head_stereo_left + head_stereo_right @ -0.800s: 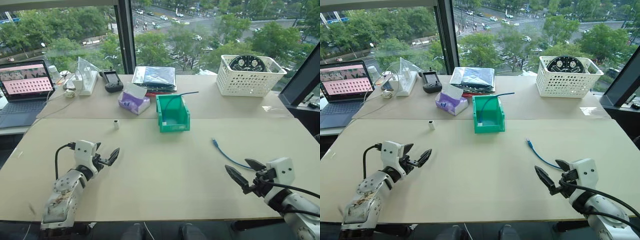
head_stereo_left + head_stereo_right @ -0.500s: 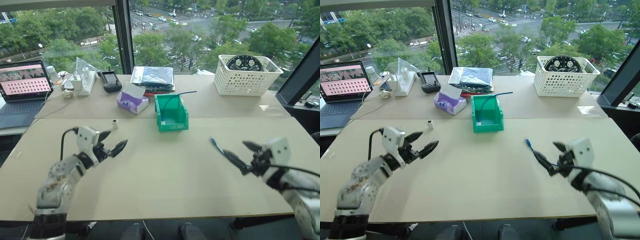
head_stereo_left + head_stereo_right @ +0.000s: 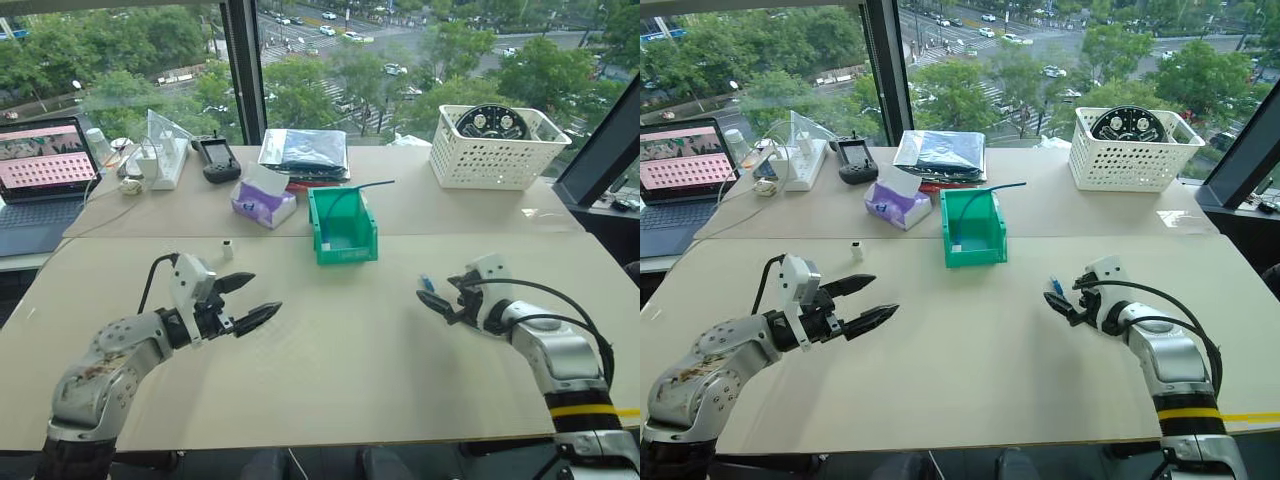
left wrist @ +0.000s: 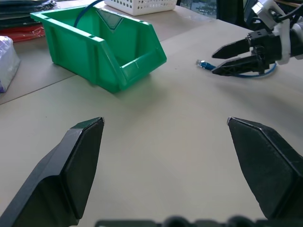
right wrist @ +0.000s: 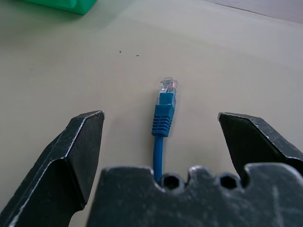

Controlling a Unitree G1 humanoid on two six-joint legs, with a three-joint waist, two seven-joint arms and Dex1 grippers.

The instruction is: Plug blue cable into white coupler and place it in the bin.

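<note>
Lying on the matte beige table [image 3: 330,340], the blue cable [image 5: 163,109] ends in a ribbed boot and clear plug between the right gripper's [image 5: 161,137] spread, empty fingers, its length hidden beneath; the left gripper [image 3: 250,300] gapes empty; the tiny boxy white coupler [image 3: 228,248] stands left of the glossy green bin [image 3: 345,228].

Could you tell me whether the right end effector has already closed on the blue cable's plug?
No: the right end effector stands open, with the thin light-blue cable's plug lying untouched on the table between its fingers.
</note>
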